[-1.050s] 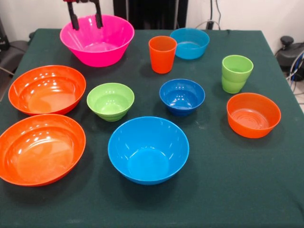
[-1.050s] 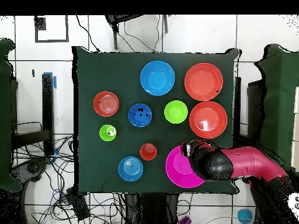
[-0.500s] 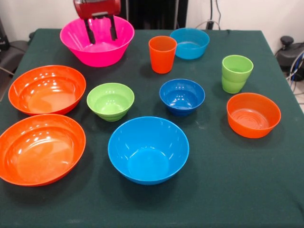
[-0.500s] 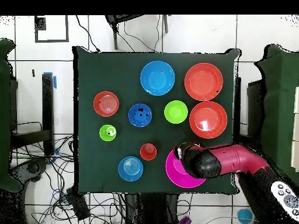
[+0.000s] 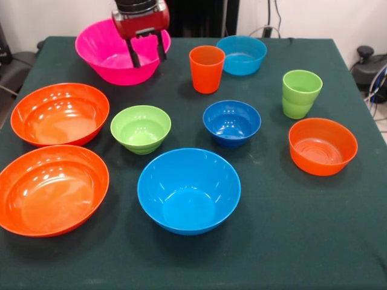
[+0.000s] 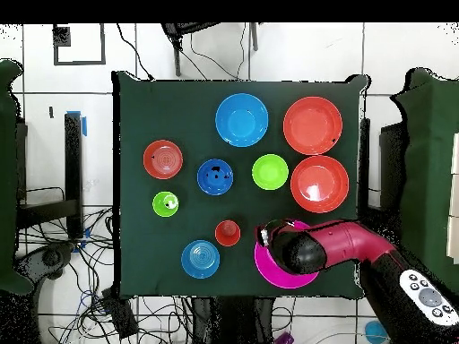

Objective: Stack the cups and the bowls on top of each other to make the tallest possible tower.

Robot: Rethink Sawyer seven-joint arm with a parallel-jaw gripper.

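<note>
My gripper (image 5: 147, 53) is open and low over the large pink bowl (image 5: 103, 51), one finger inside it and the other at its right rim. From above, the gripper (image 6: 266, 235) sits at the pink bowl's (image 6: 278, 273) edge beside the orange cup (image 6: 228, 233). That orange cup (image 5: 206, 68) stands just right of the bowl. One lime green cup stands at the right. The large blue bowl (image 5: 188, 190) is front centre, and two large orange bowls (image 5: 59, 113) (image 5: 51, 188) lie on the left. No tower is in view.
Smaller bowls stand apart on the green cloth: lime green (image 5: 140, 128), dark blue (image 5: 231, 122), light blue (image 5: 242, 54) and orange (image 5: 322, 145). Cables lie on the floor around the table (image 6: 134, 107).
In the front view the gripper has come down and moved right, from the pink bowl's back left rim to its right rim. Bowls and cups keep their places.
</note>
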